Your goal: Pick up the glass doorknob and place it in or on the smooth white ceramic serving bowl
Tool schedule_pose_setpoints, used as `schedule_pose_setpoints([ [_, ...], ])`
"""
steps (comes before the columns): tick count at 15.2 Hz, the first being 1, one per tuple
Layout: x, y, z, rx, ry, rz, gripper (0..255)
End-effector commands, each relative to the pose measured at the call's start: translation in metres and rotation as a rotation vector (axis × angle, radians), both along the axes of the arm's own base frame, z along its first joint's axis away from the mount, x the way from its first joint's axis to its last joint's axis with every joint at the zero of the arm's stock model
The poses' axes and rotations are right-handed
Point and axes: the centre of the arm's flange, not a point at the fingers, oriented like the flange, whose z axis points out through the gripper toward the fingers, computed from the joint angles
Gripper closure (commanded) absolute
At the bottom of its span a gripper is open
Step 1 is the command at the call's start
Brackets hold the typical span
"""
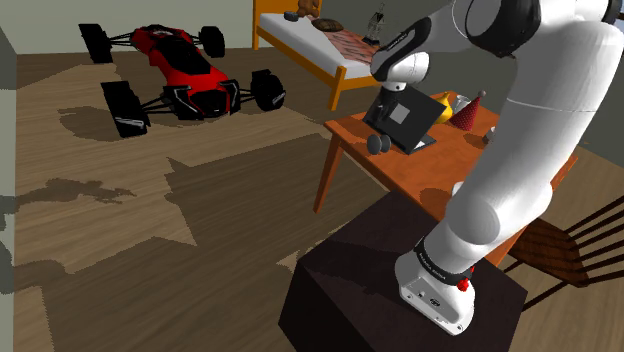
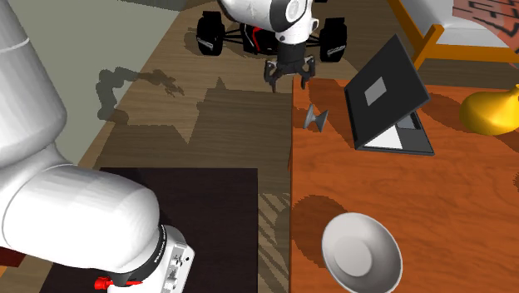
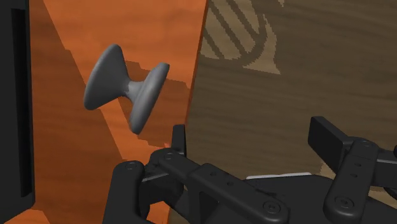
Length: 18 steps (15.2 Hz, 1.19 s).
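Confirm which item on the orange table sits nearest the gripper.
The grey doorknob, lying on its side at the table edge, close to the open gripper. The laptop, bowl and yellow object all sit farther off.

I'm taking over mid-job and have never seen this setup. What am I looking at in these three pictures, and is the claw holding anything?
The machine is one white robot arm standing on a dark box. It ends in a black two-finger claw. The shoulder view looks over the box from beside it. The second exterior view looks down on the orange table. The wrist view comes from a camera on the hand, looking along the claw. On the table lie a grey doorknob near the edge, an open black laptop, a yellow object and a white bowl. The claw is open and holds nothing. It hangs by the table's edge, close to the doorknob but not touching it.
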Motion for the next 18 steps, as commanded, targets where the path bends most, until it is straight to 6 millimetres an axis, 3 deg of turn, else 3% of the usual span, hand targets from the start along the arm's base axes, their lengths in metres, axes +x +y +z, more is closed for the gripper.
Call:
schedule_pose_setpoints([
  [1,0.006,-0.020,-0.018,0.005,0.000,-0.002,0],
  [10,0.044,-0.104,-0.096,0.026,0.002,-0.013,0],
  [18,0.042,-0.107,-0.138,0.026,0.002,-0.014,0],
])
